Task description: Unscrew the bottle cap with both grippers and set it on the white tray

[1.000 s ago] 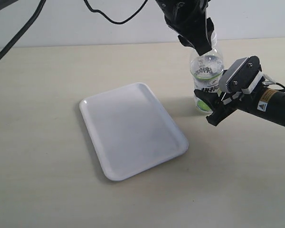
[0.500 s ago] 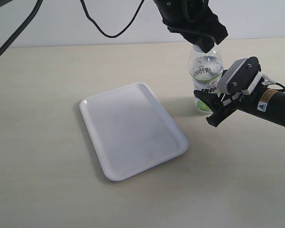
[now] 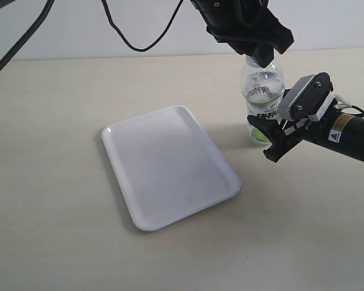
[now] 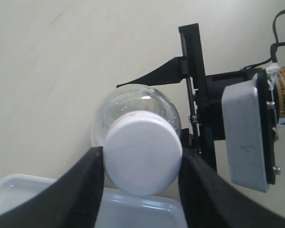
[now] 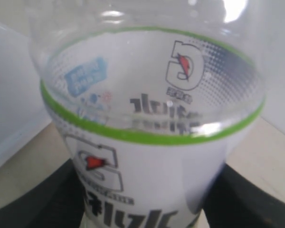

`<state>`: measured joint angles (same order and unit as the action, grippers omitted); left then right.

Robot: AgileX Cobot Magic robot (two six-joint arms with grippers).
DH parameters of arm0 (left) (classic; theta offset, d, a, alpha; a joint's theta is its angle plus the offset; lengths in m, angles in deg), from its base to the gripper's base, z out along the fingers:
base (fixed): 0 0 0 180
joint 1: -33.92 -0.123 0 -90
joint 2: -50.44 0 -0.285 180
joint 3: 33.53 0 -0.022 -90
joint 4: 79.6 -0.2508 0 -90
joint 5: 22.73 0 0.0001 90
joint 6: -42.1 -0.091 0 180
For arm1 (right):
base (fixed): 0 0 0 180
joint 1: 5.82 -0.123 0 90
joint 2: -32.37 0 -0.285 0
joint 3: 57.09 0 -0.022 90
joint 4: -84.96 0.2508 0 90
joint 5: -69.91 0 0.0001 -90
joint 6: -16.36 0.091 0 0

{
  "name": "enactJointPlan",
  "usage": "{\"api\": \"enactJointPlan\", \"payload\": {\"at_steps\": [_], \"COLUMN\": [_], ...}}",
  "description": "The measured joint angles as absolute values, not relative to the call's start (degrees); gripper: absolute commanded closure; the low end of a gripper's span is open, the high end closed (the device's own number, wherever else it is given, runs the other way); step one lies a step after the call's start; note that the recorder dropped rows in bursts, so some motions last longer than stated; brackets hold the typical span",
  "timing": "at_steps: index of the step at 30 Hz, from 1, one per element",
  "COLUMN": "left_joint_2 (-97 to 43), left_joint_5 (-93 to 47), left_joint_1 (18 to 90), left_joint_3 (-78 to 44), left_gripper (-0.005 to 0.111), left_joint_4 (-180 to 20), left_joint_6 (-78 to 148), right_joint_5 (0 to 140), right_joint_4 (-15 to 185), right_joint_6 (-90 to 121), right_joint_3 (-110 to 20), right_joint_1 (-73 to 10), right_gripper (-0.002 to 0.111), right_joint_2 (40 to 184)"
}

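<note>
Clamping check: the left end effector (image 4: 142,164) has its two black fingers (image 4: 80,190) pressed against opposite sides of the bottle cap (image 4: 143,156), which sits on the neck and is not yet off. The right end effector (image 3: 279,130) is closed on the lower, labelled body of the bottle (image 3: 264,91). The bottle stands upright on the surface (image 3: 60,109), near the white tray (image 3: 170,163) but apart from it. Judgement: the cap is small, light and rigid, and should be held by its side wall only, since a loose pinch may slip. The bottle looks thin-walled and nearly empty, with droplets inside, so it is probably light and easily dented, and the low body grip suits it. Writing: the label (image 5: 147,190) has a green band, dark Korean lettering I cannot read, a shield-like mark with a red bolt and an illegible blue panel. A warning sticker (image 3: 335,134) is on the right arm.
</note>
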<state>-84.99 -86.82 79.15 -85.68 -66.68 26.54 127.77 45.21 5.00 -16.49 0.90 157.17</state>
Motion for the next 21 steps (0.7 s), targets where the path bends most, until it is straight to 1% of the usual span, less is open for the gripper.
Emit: {"api": "enactJointPlan", "payload": {"at_steps": [21], "left_joint_2": [-84.53], "left_joint_5": [-87.22], "left_joint_1": [79.15], "left_joint_3": [-85.68], "left_gripper": [0.107], "left_joint_4": [-66.68], "left_joint_6": [27.27], "right_joint_5": [127.77], "right_joint_4": [45.11], "right_joint_6": [4.91], "right_joint_3": [-16.49], "right_joint_1": [0.90], "right_gripper": [0.108], "right_joint_2": [157.17]}}
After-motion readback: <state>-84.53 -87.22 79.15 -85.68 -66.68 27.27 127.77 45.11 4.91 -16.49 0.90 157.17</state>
